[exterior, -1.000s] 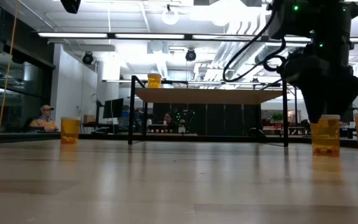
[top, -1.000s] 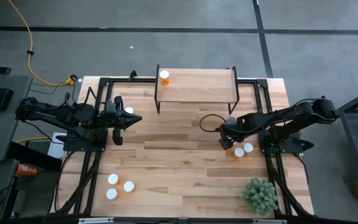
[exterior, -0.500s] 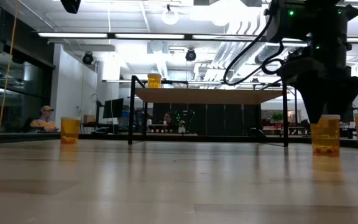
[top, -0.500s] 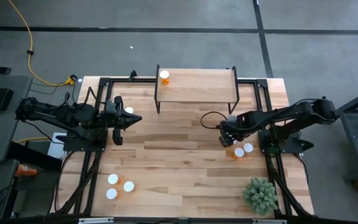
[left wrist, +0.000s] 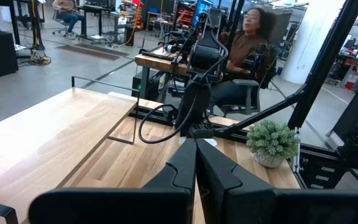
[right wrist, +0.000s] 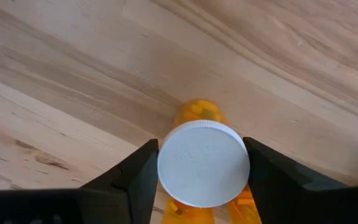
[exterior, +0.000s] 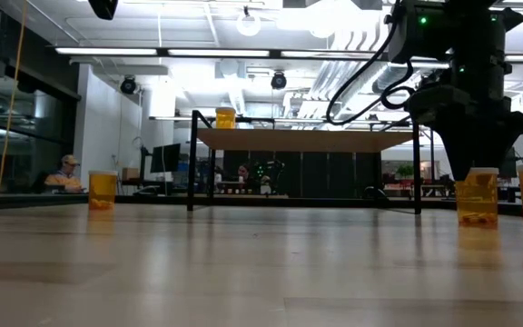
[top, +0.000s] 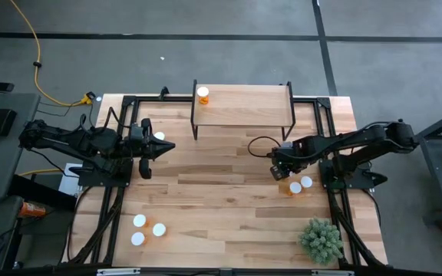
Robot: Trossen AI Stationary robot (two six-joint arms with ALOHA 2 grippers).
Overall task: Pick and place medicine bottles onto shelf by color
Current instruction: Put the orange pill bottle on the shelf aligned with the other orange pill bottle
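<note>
one bottle (top: 203,93) on the shelf (top: 244,107), upright at its far-left corner; counts as placed. rest of the shelf board bare.

still on the surface (top: 221,207): three white caps (top: 148,229) grouped near-left, one cap (top: 159,136) just beside the left pincer (top: 171,146), a pair on the right (top: 301,184) next to the right arm. about six left by that count, so early in the task; colour sorting not judgeable, every bottle looks the same amber.

right pincer (right wrist: 202,171) straddling one more bottle (right wrist: 202,163) from above, fingers (right wrist: 143,171) just outside the white cap on both sides; jaws closed on it, bottle clamped. bottle standing on the surface, not lifted.

left pincer pressed together, empty, parked at left mid-surface.

likely step in hand: grasp of the second bottle.
</note>
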